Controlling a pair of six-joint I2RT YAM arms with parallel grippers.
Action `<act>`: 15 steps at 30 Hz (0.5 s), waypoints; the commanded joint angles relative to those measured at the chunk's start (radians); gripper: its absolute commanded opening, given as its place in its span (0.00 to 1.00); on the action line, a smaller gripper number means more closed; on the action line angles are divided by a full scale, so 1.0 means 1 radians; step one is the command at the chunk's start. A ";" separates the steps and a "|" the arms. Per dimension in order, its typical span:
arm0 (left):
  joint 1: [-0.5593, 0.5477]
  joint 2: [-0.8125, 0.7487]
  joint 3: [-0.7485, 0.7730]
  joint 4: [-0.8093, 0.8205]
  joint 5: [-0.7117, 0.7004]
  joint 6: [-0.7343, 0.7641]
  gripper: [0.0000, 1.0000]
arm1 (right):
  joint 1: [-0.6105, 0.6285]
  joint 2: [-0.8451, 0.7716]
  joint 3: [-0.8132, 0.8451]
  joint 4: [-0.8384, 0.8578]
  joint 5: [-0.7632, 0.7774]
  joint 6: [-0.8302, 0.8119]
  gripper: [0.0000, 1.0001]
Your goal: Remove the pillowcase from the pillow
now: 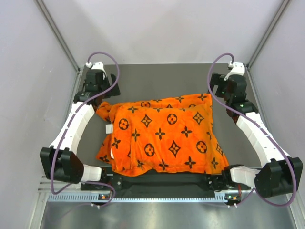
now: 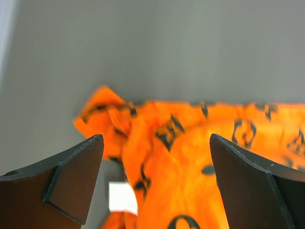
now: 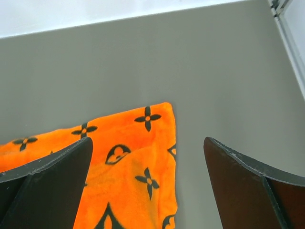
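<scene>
We see the orange monogram pillowcase (image 1: 162, 138) lying plump and rumpled in the middle of the overhead frame, on the dark grey table (image 1: 157, 78). Its small white tag (image 1: 109, 129) shows at the left edge. The left gripper (image 2: 156, 137) hangs near the bunched upper-left corner, its fingers spread wide and holding nothing. The right gripper (image 3: 148, 139) hangs by the flat upper-right corner, also spread apart and empty.

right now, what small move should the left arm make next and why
Probably lower the left gripper onto the bunched corner of the pillowcase and close. Its jaws are open and empty, that loose fold lies just ahead of them, and the right gripper is open too.
</scene>
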 commanded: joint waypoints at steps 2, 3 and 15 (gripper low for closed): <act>-0.029 0.025 0.052 -0.174 0.091 -0.089 0.97 | 0.005 -0.001 0.018 -0.056 -0.076 0.024 1.00; -0.032 0.024 0.058 -0.202 0.099 -0.104 0.97 | 0.014 -0.005 0.018 -0.093 -0.078 0.032 1.00; -0.069 -0.119 -0.022 -0.546 0.211 -0.317 0.97 | 0.146 -0.129 -0.101 -0.408 -0.144 0.159 1.00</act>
